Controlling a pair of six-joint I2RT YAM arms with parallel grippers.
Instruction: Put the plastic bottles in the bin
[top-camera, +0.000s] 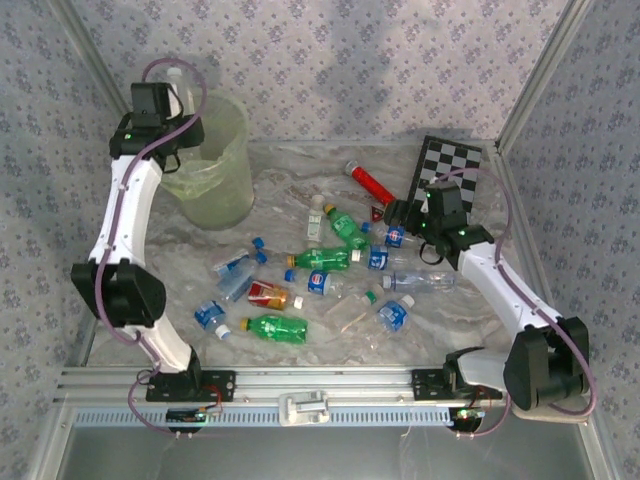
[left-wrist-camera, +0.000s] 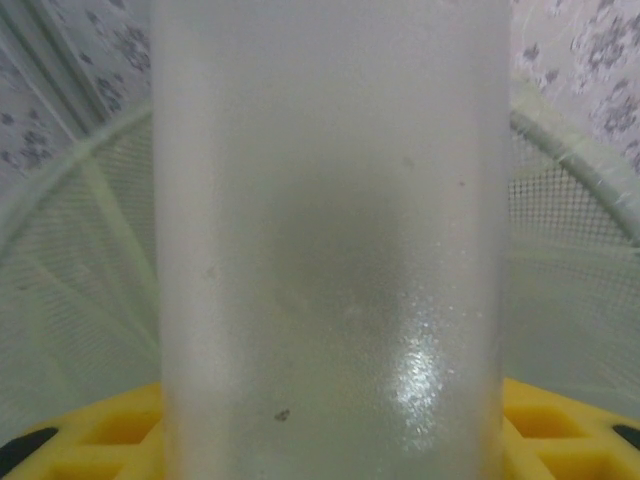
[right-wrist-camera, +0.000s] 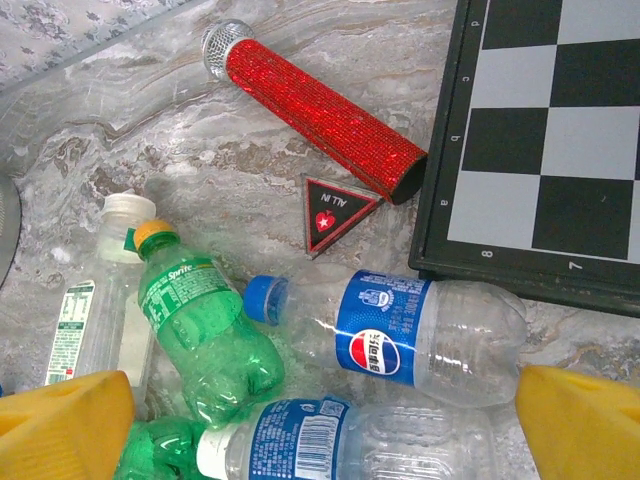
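Note:
Over the bin (top-camera: 215, 165) my left gripper (top-camera: 168, 122) is shut on a frosted clear plastic bottle (left-wrist-camera: 330, 230). That bottle stands between the yellow fingers (left-wrist-camera: 110, 430), with the bin's rim (left-wrist-camera: 60, 170) behind it. Several plastic bottles (top-camera: 320, 260) lie scattered across the middle of the table. Above their right end my right gripper (top-camera: 402, 215) stands open. Between its yellow fingertips (right-wrist-camera: 65, 425) lie a Pepsi-labelled bottle (right-wrist-camera: 430, 335) with a blue cap and a white-capped, blue-labelled bottle (right-wrist-camera: 350, 445). A green Sprite bottle (right-wrist-camera: 200, 330) lies to their left.
A red glitter cylinder (right-wrist-camera: 315, 110) and a small black triangular card (right-wrist-camera: 335, 212) lie beyond the bottles. The checkerboard (right-wrist-camera: 540, 130) leans at the right back corner (top-camera: 450, 165). Patterned walls enclose the table. A metal rail (top-camera: 300, 385) runs along its near edge.

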